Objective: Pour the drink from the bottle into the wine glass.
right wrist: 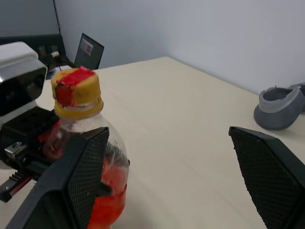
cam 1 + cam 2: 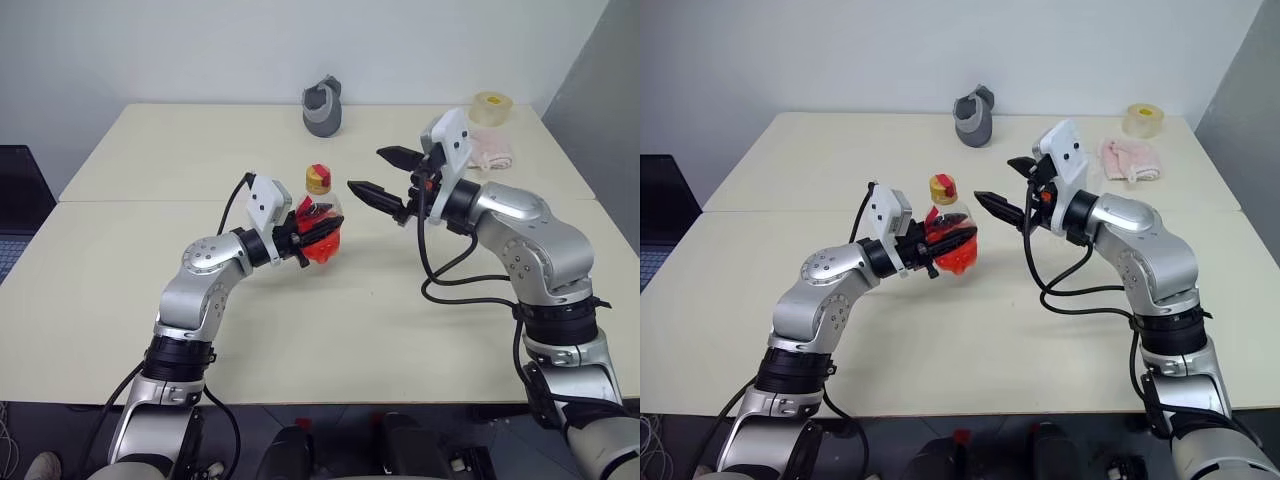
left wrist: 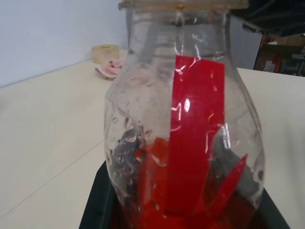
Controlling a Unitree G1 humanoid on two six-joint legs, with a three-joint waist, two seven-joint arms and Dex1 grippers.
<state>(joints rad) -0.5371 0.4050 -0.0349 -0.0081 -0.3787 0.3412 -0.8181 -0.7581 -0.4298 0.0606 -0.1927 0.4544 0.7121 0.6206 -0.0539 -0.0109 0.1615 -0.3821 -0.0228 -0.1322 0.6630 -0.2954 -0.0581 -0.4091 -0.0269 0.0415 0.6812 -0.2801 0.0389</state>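
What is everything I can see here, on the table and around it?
table: one, cream, two tops pushed together, bearing everything.
bottle: one, clear with a yellow-orange cap, red label and red drink in its base, held upright above the table near the middle.
grey cup-like object: one, grey, far edge of the table, middle.
roll of tape: one, pale yellow, far right corner.
pink cloth: one, pink, beside the tape, nearer the robot.
laptop: one, black, off the table's left side.
left hand: one, black fingers, shut on the bottle's lower body.
right hand: one, black fingers, open, in the air just right of the bottle, touching nothing.
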